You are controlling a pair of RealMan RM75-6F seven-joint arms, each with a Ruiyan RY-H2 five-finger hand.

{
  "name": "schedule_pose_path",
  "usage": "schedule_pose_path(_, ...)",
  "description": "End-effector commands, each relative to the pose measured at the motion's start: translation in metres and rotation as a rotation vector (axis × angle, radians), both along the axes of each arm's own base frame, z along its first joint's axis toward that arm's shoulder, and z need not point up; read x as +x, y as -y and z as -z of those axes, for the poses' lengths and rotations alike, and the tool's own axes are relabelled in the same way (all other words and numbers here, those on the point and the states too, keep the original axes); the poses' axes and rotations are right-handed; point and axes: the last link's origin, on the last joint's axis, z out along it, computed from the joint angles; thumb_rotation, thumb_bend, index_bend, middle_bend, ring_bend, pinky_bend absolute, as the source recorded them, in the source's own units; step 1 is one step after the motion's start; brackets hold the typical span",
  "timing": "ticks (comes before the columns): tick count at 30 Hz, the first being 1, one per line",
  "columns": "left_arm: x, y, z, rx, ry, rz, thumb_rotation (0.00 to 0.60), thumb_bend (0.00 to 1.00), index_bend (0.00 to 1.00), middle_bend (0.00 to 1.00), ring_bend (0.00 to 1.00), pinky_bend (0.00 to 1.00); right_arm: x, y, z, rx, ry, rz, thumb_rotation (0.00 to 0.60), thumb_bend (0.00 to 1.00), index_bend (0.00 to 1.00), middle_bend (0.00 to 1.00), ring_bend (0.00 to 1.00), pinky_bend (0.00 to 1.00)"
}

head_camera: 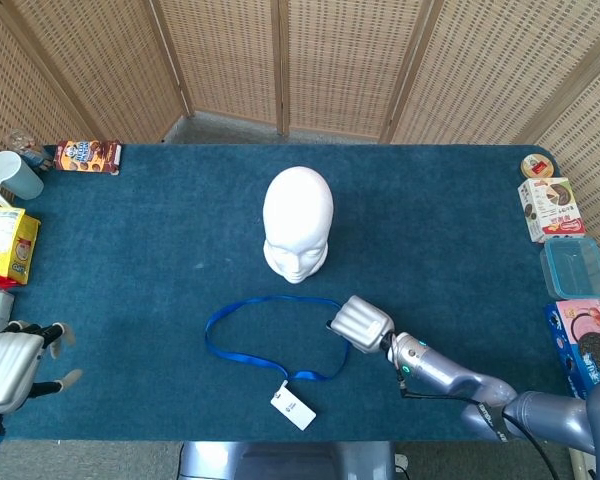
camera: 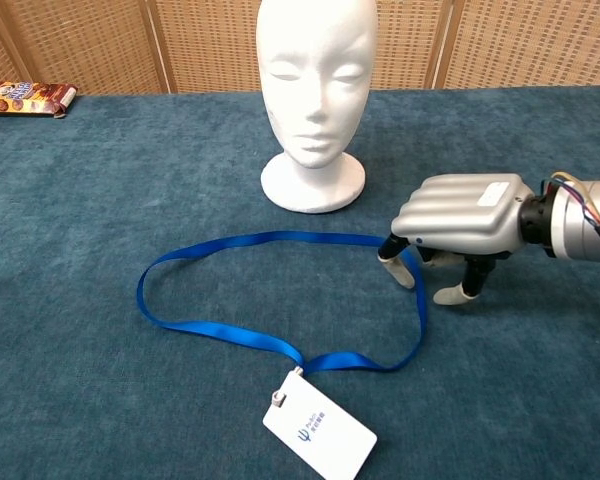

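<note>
A: where's the blue lanyard [camera: 280,300] sitting?

B: flat on the blue tablecloth [camera: 100,180], looped just in front of the white mannequin head [camera: 315,90], badge card [camera: 318,437] at the near edge.

A: and the right hand [camera: 455,225]?

B: palm down over the loop's right end, fingertips [camera: 398,272] right at the strap. Honestly can't tell if it's pinching it. Left hand [head_camera: 8,365] is off at the near left, fingers apart, holding nothing.

The right hand [camera: 460,215] hovers palm down just right of the mannequin head's [camera: 315,75] base, fingers [camera: 400,272] curled downward, its silver forearm running off rightward. The left hand [head_camera: 5,365] hovers far left of that head, fingers apart, holding nothing.
</note>
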Motion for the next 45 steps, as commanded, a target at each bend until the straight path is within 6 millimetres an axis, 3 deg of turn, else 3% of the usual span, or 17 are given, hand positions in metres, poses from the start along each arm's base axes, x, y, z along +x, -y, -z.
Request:
schedule_pose_path(1, 0.000, 0.001, -0.001, 0.001, 0.001, -0.002, 0.544, 0.09, 0.48, 0.61, 0.56, 0.40, 0.001, 0.000, 0.001, 0.001, -0.001, -0.004, 0.600, 0.32, 0.49, 1.00, 1.00, 1.00)
schedule_pose_path(26, 0.000, 0.002, -0.001, -0.002, 0.007, -0.003, 0.543, 0.09, 0.47, 0.61, 0.56, 0.40, 0.000, 0.001, 0.010, 0.001, -0.006, 0.005, 0.600, 0.32, 0.53, 1.00, 1.00, 1.00)
schedule_pose_path(45, -0.004, 0.002, -0.002, -0.001, 0.005, -0.008, 0.544, 0.09, 0.47, 0.61, 0.56, 0.40, 0.006, 0.004, 0.015, -0.005, -0.004, 0.016, 0.600, 0.38, 0.54, 1.00, 1.00, 1.00)
